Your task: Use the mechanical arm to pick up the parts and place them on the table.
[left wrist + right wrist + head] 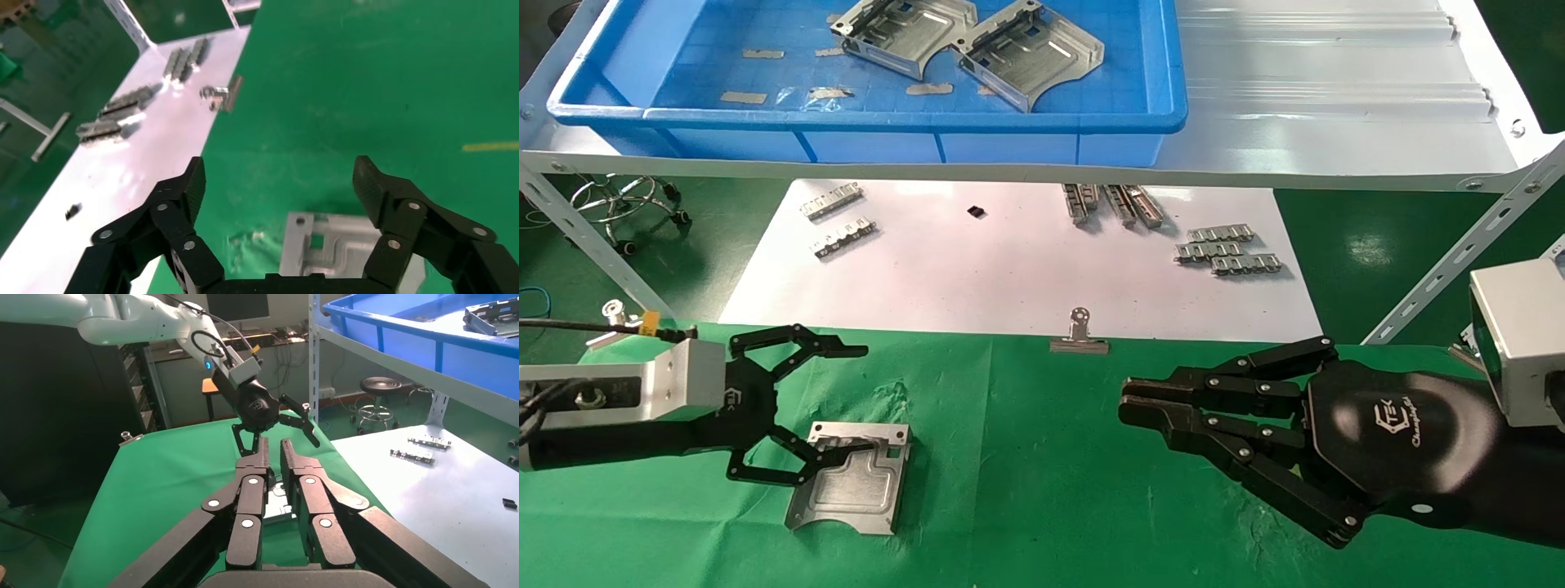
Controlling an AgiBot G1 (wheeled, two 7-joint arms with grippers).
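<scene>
Head view shows you the left gripper (pixel 834 404) low over the green table (pixel 1026 490), near its left end. Its jaws stand wide apart. One finger (pixel 834 351) reaches out over bare cloth; the other lies over the upper left part of a metal plate (pixel 850 478), which rests flat on the cloth. You cannot tell whether that finger touches the plate.

In the left wrist view, you see the same gripper (pixel 278 184) spread wide, with the plate (pixel 333 245) lying between and below the fingers, and not clamped.

You find the right gripper (pixel 1128 404) over the right half of the table, well apart from the plate. Its jaws are narrow, with the fingers close together and nothing between them. The right wrist view confirms this: the fingertips (pixel 291 450) stand almost parallel with only a thin gap.

Two more plates (pixel 964 45) lie in the blue bin (pixel 862 122) on the white shelf (pixel 1336 98). Small chain strips (pixel 1226 249) lie on the white sheet (pixel 1009 261) beyond the table. A binder clip (pixel 1079 335) sits at the cloth's far edge.
</scene>
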